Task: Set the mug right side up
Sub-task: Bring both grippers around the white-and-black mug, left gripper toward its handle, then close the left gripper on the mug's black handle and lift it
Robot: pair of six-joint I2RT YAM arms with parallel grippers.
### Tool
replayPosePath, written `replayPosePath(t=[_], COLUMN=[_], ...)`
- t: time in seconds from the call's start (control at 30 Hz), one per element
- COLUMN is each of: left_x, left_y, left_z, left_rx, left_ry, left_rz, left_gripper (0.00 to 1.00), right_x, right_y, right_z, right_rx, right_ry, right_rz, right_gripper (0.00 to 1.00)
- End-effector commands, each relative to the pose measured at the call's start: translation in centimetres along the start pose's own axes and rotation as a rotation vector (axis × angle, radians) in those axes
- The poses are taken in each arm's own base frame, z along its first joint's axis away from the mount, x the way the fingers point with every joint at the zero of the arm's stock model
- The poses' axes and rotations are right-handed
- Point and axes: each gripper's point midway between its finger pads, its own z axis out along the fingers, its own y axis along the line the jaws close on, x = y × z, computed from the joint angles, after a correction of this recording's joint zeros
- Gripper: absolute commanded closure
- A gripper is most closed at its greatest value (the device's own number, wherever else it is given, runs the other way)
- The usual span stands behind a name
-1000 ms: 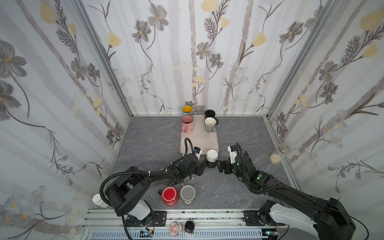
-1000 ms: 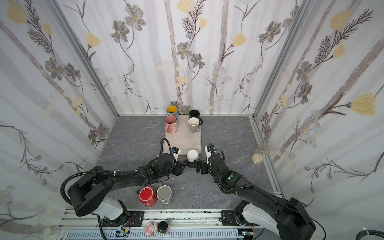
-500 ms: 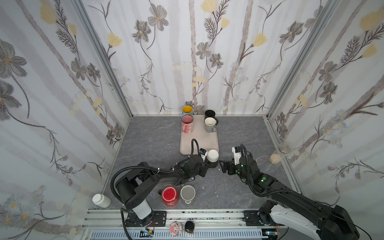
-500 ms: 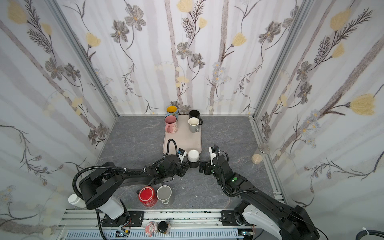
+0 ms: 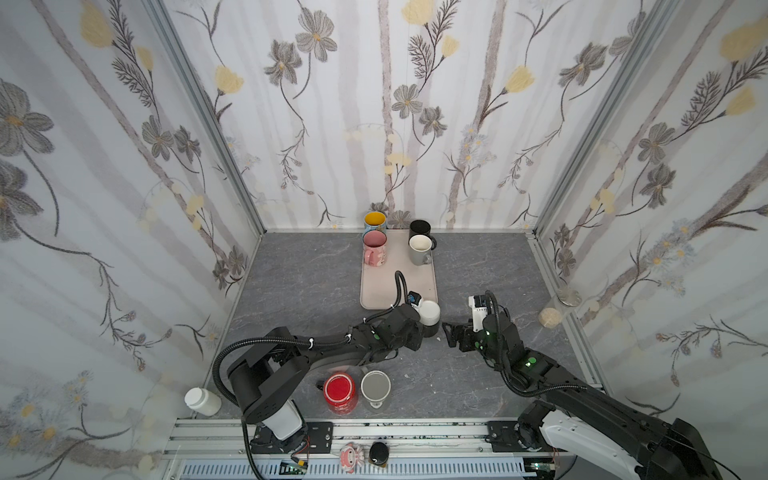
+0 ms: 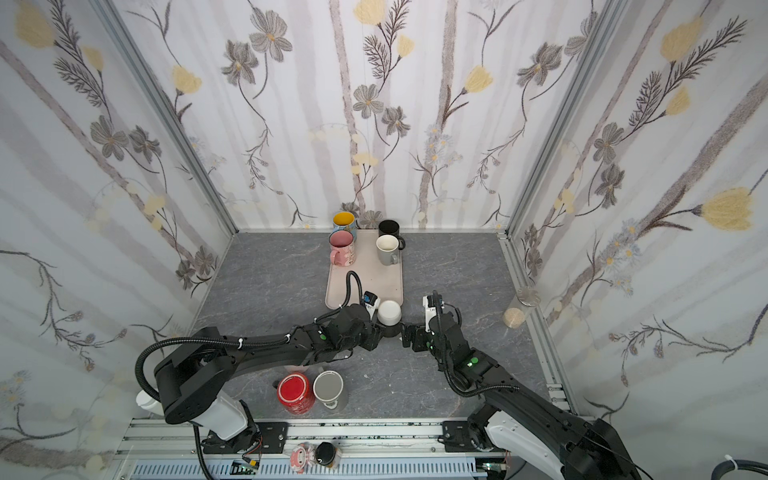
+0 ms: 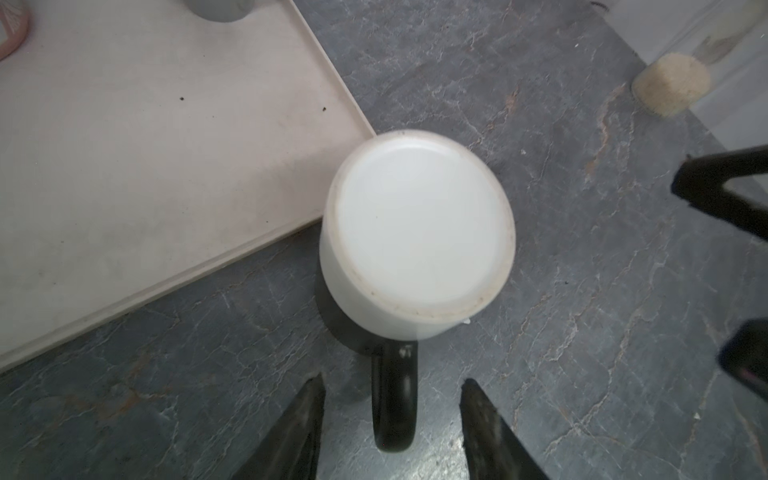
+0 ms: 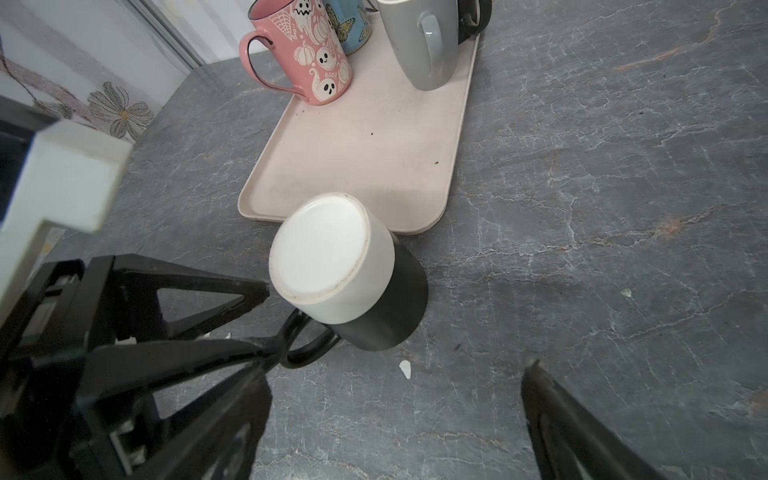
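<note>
Clearly the task was at its grasping step, with no lifting or turning begun. The mug (image 5: 429,313), white over black, stood mouth down on the table (image 5: 299,291), its white base facing up. In both top views it was just off the five o'clock corner of the tray (image 5: 374,291). The left wrist view showed it close against the tray's edge, though whether the two touched I could not tell.

The left gripper (image 7: 392,380) lay low at about seven o'clock of the mug. Its claw was partly parted and astride the black handle (image 7: 394,399), one finger on each side. Table showed in the gap on either side, so I judged the handle bracketed rather than held.

The right gripper (image 5: 449,334) waited at about four o'clock of the mug with its claw spread wide, holding nothing and clear of the body.

Four upright mugs stood well clear at the tray's twelve o'clock end.

The next move, as I judged it, called for the left claw to close firmly on the handle, or for the wide right claw to take the body. After that would come a lift clear of the table and a half roll, then a set-down mouth up. A loose pinch on so thin a handle could let the mug swing or slip.
</note>
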Motion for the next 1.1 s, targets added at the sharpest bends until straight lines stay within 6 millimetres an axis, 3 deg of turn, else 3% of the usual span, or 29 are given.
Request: replayPosePath(t=[0.0,0.07,0.4,0.63,1.07], left_x=[1.5,1.6,0.6,0.1,-0.3], left_y=[1.8,1.8,0.9,1.4,1.2], left_z=[0.1,0.3,2.2,2.9,3.1], left_rx=[-0.12,-0.126,-0.124,-0.16,-0.14], left_ry=[0.076,0.087,0.099,0.074,0.01], left_rz=[0.034,0.042,0.084,0.109,0.133], left_gripper=[0.54,0.6,0.59,0.6,0.84], right_x=[-0.4,-0.5,-0.5,-0.5,-0.1], right_y=[-0.3,-0.4,-0.6,-0.6,-0.6], right_z=[-0.3,-0.5,-0.8,-0.8,-0.9], right_rx=[0.011,0.014,0.016,0.013,0.004], right_ry=[-0.029,-0.033,-0.036,-0.036,-0.03], right_rz=[0.019,0.022,0.029,0.033,0.039], right_gripper=[0.06,0.06,0.05,0.05,0.05])
